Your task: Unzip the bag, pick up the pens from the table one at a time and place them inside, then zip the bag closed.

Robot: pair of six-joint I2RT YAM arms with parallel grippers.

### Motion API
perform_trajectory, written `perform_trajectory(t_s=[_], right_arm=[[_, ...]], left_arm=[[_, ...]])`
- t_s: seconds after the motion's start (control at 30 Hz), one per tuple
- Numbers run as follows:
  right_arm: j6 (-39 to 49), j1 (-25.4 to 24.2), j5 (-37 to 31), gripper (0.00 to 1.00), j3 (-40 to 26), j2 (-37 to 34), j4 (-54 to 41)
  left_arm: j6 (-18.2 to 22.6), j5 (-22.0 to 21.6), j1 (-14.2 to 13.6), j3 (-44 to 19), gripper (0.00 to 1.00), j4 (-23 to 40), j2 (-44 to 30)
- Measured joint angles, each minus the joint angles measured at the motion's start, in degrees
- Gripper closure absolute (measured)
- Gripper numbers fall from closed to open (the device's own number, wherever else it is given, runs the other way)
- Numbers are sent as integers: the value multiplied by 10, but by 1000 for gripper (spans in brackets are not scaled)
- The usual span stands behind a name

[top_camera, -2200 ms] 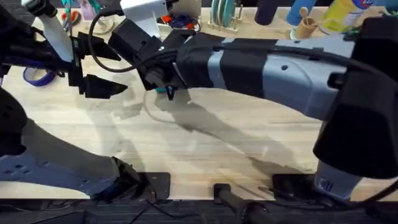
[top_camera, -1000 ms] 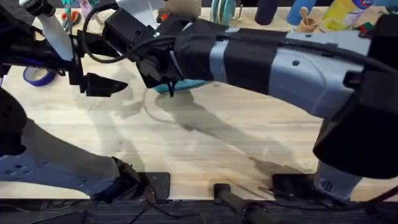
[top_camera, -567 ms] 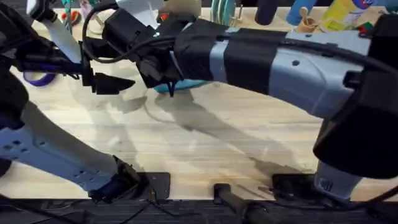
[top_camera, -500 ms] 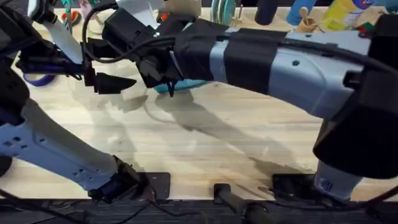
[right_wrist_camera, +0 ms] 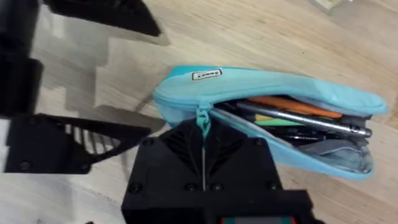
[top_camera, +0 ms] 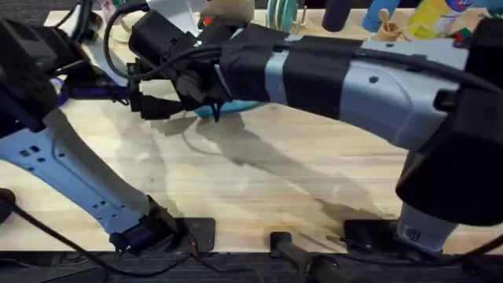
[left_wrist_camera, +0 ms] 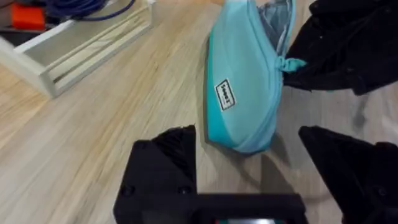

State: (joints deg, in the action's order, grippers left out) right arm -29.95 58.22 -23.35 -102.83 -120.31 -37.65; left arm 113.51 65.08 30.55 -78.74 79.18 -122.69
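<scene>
With the pens [right_wrist_camera: 298,115] inside the bag [right_wrist_camera: 261,106] on the table [top_camera: 259,181], we keep the right pincer [right_wrist_camera: 203,127] clenched on the zipper pull [right_wrist_camera: 203,118] and let the released left pincer [left_wrist_camera: 261,168] steady the bag's end before we pull.

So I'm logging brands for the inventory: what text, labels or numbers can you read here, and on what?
Small white sewn tag on the teal-blue fabric pencil pouch: dark lettering, too blurred to read.
Yellow bottle at the light wooden table's far edge: label too small to read.
No other text is legible.
</scene>
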Motion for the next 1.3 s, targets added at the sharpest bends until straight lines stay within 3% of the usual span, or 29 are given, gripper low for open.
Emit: perform_trajectory(t_s=[0.2, 0.43, 0.6, 0.73, 0.77, 0.8, 1.3], right_arm=[[0, 0, 0, 971, 0, 0, 0], [0, 0, 0, 971, 0, 0, 0], [0, 0, 0, 970, 0, 0, 1], [0, 0, 0, 971, 0, 0, 4], [0, 0, 0, 971, 0, 0, 5], [0, 0, 0, 970, 0, 0, 5], [67, -2, 0, 971, -1, 0, 4]], left_arm=[[1, 14, -29, 0, 6, -15, -2], [1, 16, -37, 0, 22, -14, -2], [1, 18, -42, 0, 345, -14, -2], [0, 16, -47, 0, 827, -9, -2], [3, 16, -48, 1, 921, -8, -2], [2, 16, -50, 1, 948, -11, -2], [1, 16, -51, 1, 957, -11, -2]])
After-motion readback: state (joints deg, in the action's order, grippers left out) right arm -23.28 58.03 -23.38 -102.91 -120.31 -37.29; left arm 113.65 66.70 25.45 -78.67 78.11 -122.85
